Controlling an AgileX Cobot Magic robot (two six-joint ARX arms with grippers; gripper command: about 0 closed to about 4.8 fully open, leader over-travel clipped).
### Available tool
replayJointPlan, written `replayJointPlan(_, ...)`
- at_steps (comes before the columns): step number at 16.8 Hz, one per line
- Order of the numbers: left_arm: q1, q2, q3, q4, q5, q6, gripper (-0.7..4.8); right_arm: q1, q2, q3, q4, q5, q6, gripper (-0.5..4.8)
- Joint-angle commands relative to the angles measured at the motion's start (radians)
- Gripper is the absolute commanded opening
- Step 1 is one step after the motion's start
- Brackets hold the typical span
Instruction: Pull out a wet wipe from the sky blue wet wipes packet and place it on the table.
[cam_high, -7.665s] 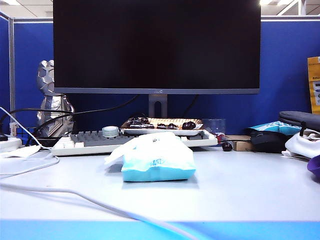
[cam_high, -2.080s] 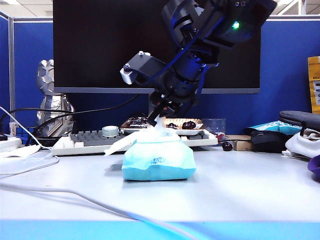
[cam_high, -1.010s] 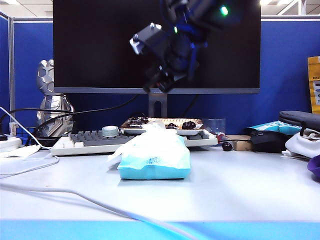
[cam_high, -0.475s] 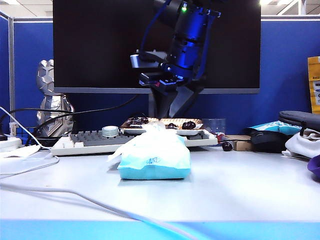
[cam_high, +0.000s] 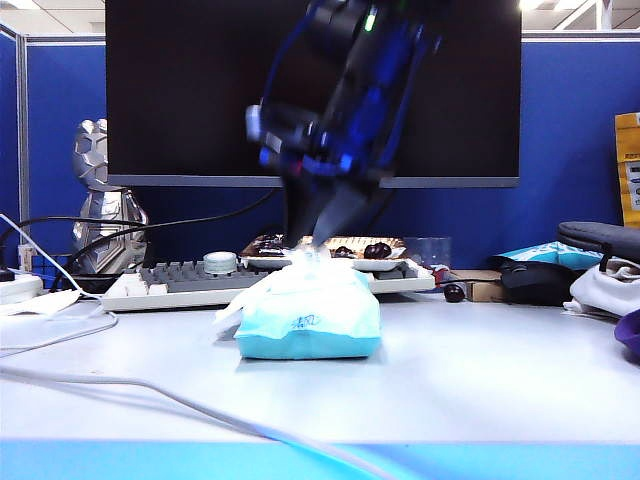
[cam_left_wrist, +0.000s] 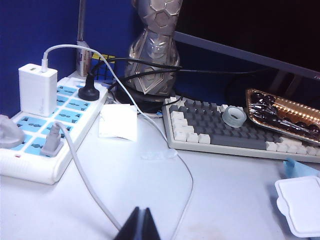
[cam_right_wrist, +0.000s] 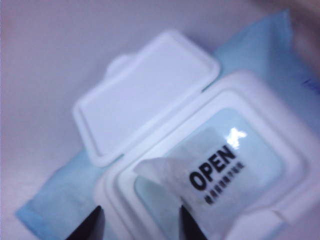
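We see a pale tabletop (cam_high: 480, 370) before blue partitions, with a keyboard (cam_high: 190, 280) and dark monitor (cam_high: 200, 90) behind the sky blue wet wipes packet (cam_high: 305, 320). Half a second on, our right gripper (cam_right_wrist: 137, 222) has dropped over its open lid, fingers apart around the wet wipe (cam_right_wrist: 165, 172); the left gripper (cam_left_wrist: 140, 227) hangs pressed together near a power strip (cam_left_wrist: 30, 130)

Low frontal camera, two wrist close-ups

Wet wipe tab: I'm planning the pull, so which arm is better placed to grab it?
Right. The right claw hangs open directly over the wet wipe sticking up from the wipes packet; the left claw is shut, off beside the power strip.
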Motion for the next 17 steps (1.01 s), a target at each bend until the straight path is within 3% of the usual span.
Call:
replayJointPlan(1,0.001,-0.003,0.003,0.013,-0.003,-0.002,-0.01,0.002,0.06,0.002,0.045,0.02,0.02,1.98)
replayJointPlan(6,0.001,-0.003,0.003,0.013,-0.003,-0.002,-0.01,0.002,0.062,0.003,0.076,0.136,0.019,1.98)
replayJointPlan(8,0.001,-0.003,0.003,0.013,-0.003,-0.002,-0.01,0.002,0.062,0.003,0.1,0.135,0.019,1.98)
replayJointPlan(9,0.001,-0.003,0.003,0.012,-0.003,-0.002,-0.01,0.002,0.062,0.003,0.126,0.135,0.019,1.84)
replayJointPlan(10,0.001,-0.003,0.003,0.012,-0.003,-0.002,-0.01,0.002,0.062,0.003,0.138,0.135,0.019,1.33)
replayJointPlan(11,0.001,-0.003,0.003,0.013,-0.003,-0.002,-0.01,0.002,0.062,0.003,0.151,0.135,0.019,0.29)
replayJointPlan(12,0.001,-0.003,0.003,0.012,-0.003,-0.002,-0.01,0.002,0.062,0.003,0.153,0.135,0.019,-0.04)
replayJointPlan(17,0.001,-0.003,0.003,0.012,-0.003,-0.002,-0.01,0.002,0.042,0.004,0.18,0.189,0.016,-0.04)
